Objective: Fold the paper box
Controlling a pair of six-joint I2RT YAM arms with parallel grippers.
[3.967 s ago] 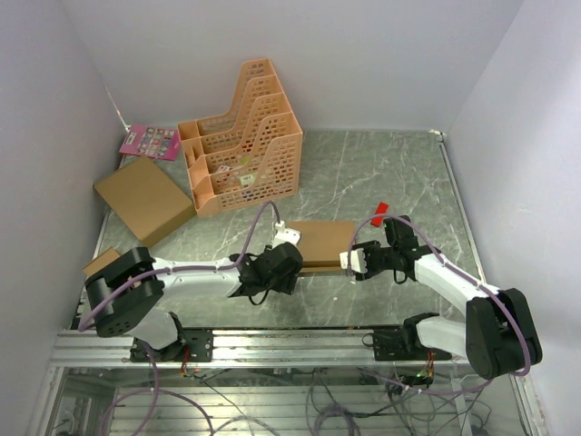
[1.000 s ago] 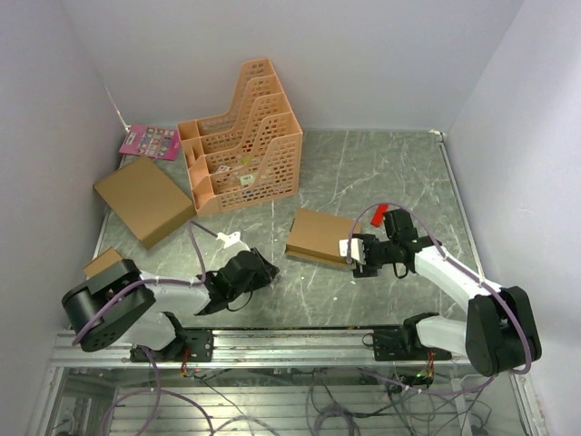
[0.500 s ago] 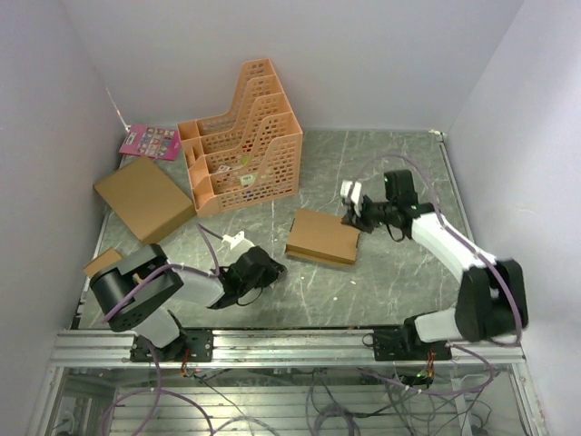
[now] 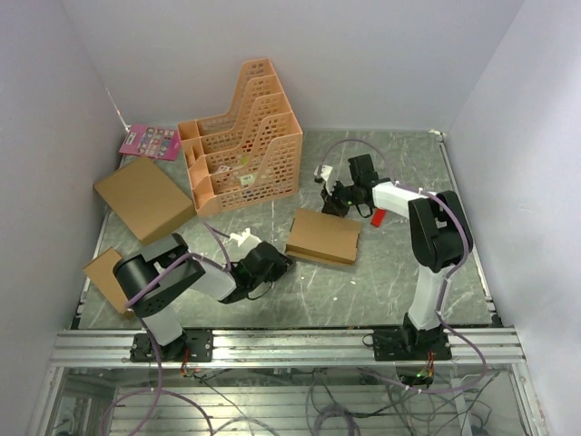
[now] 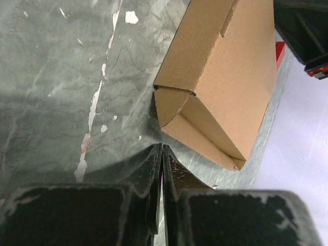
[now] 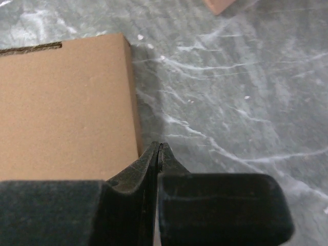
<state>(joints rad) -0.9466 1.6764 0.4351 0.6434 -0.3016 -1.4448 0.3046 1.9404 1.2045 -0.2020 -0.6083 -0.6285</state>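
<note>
Left end effector point(image 5: 162, 151) closed near paper box point(image 5: 225, 77), seemingly marble table point(image 5: 56, 82)

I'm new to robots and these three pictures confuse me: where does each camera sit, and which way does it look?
Top external: fixed above and behind, looking down on the table, the left arm, the right arm and the paper box.
Left wrist: on the left arm, looking past its shut left gripper at the box's folded end.
Right wrist: on the right arm, looking down past its shut right gripper at the box's top and the table.
Shared: all three show the paper box.
</note>
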